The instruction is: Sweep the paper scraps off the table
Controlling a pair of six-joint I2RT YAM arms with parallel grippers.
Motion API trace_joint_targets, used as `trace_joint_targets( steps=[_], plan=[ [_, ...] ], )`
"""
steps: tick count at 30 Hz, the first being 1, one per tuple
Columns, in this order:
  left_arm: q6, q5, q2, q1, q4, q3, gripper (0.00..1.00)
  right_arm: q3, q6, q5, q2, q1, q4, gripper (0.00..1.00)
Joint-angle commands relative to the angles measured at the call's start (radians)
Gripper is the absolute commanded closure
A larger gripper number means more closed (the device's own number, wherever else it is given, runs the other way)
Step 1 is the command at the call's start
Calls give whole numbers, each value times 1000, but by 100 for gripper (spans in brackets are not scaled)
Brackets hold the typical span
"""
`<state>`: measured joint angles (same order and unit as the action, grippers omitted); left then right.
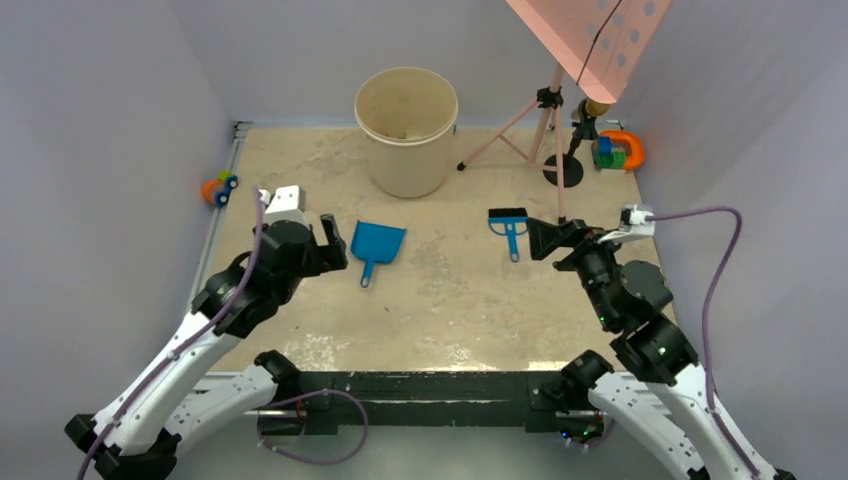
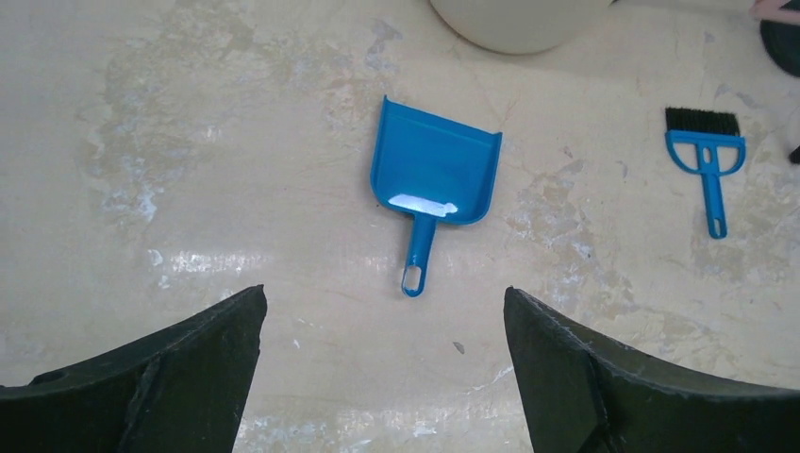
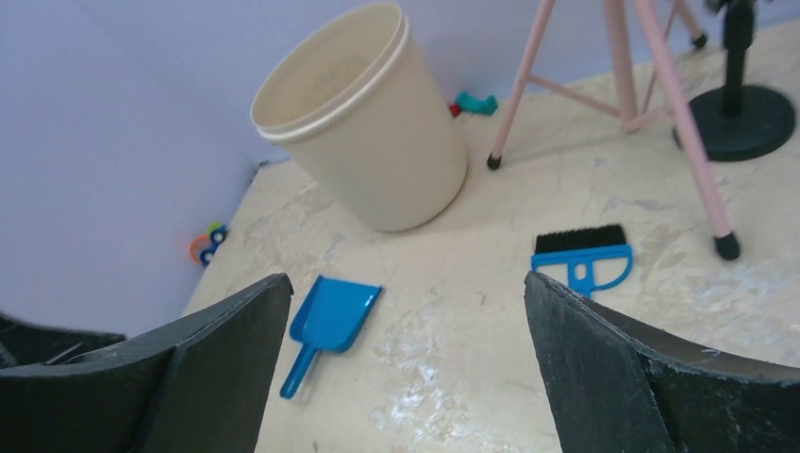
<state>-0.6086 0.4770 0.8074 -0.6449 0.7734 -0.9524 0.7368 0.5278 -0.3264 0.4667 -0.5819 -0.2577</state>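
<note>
Top view, scraps: You can see no paper scraps on the bench [image 1: 450,310]. A small greenish bit sits inside the bucket [image 1: 405,150], and you cannot tell if it is a scrap.
Top view, tools: The blue dustpan [image 1: 380,243] lies flat just beside the left fingers [image 1: 330,245]. The blue brush [image 1: 510,225] lies flat just beside the right fingers [image 1: 548,238].
Top view, other things: A toy car [image 1: 220,188] sits at the left edge. Toy blocks [image 1: 615,152] sit in the far right corner.
Left wrist view, fingers: The left fingers [image 2: 382,297] are wide open and hold nothing. The dustpan handle points at you.
Left wrist view, dustpan: There is a white patch in the pan. It may be shine or paper; you cannot tell.
Right wrist view, fingers: The right fingers [image 3: 408,283] are wide open and hold nothing. The brush is ahead, a bit to the right.
Right wrist view, in the way: A pink tripod [image 3: 660,94] leg ends near the brush.
What could go wrong: If you reach for the brush, your right arm may bump that leg and tip the tripod. A wide swing with the dustpan may knock the bucket. Scraps hidden behind the bucket would get missed.
</note>
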Motion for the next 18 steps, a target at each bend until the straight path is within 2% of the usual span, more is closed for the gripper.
trace_joint_targets(
  steps=[1,9,18],
  plan=[
    [49,81,-138,-1,74,-85,1,141,-106,-131,-67,1,-103,1],
    [240,178,-332,-1,73,-120,1,251,-215,-192,-180,1,-100,1],
    [216,243,-302,-1,143,-149,2,289,-237,-204,-171,2,-120,1]
  ],
)
